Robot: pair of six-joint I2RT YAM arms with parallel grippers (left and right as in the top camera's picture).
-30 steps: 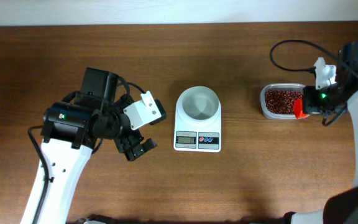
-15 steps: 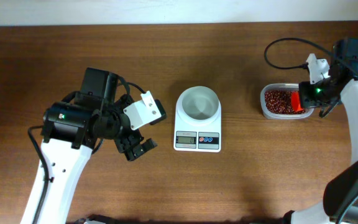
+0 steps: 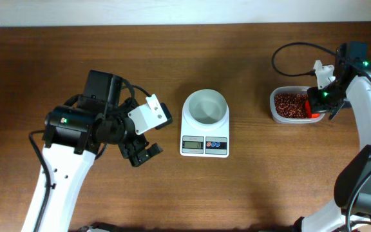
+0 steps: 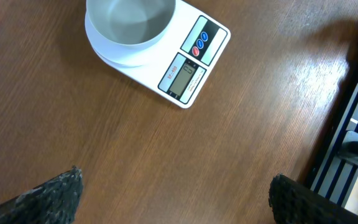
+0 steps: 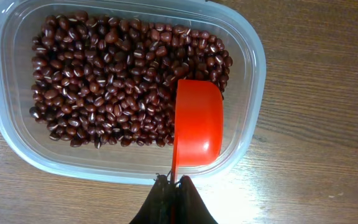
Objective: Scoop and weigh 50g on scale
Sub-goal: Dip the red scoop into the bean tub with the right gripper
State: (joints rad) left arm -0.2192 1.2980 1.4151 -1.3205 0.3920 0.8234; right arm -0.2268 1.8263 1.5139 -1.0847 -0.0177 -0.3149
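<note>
Black fingers [image 5: 157,204] of the right gripper [image 5: 174,185] were pressed together on the thin handle of a red scoop [image 5: 197,127], seen at the bottom edge of the right wrist view. Just beyond them the scoop's bowl sat inside a clear plastic tub [image 5: 253,68], close to the tub's near wall and at one end of it. Its far edge touched the dark red beans [image 5: 104,81] that covered most of the tub's floor. The tub stood on the brown wooden table [image 5: 316,143].

In the left wrist view the two fingertips [image 4: 51,196] of the left gripper [image 4: 176,200] stood spread wide at the lower corners, with bare wood between them and nothing held. Farther off on the table was the scale [image 4: 188,93], set at a slant in that view. Its grey display [image 4: 182,76] and red and blue buttons [image 4: 200,43] faced the camera, and the round white bowl [image 4: 129,22] sat on top behind them. What the display read was too small to tell.

From overhead, the left gripper hung nearest the robot's side, left of the scale and apart from it. The scale stood at the middle of the table. The tub was well to its right and a little farther back, with the right gripper over the tub's right end and a black cable [image 3: 288,51] looping behind it.
</note>
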